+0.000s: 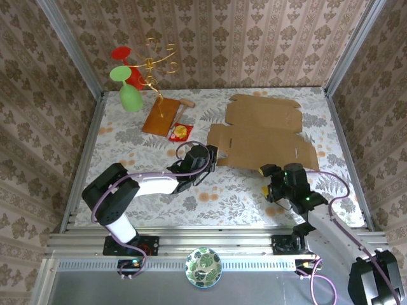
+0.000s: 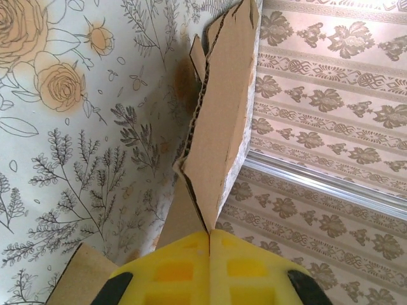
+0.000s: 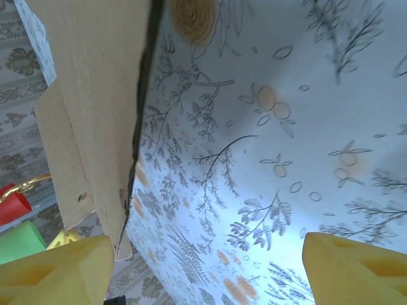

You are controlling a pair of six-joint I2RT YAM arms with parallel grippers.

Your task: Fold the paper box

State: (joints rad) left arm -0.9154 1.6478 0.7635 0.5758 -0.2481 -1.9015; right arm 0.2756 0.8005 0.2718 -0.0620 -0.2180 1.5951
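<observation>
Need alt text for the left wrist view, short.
The yellow left tool is shut on an edge of the paper box, whose brown corrugated cardboard flap extends away up the frame. Floral table cover lies left, patterned wall right.

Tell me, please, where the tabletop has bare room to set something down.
Bare table lies at left, between the wall, the wooden board and the left arm, and in front between both arms. Crowded: the far left around the glasses, and the right under the paper box.
</observation>
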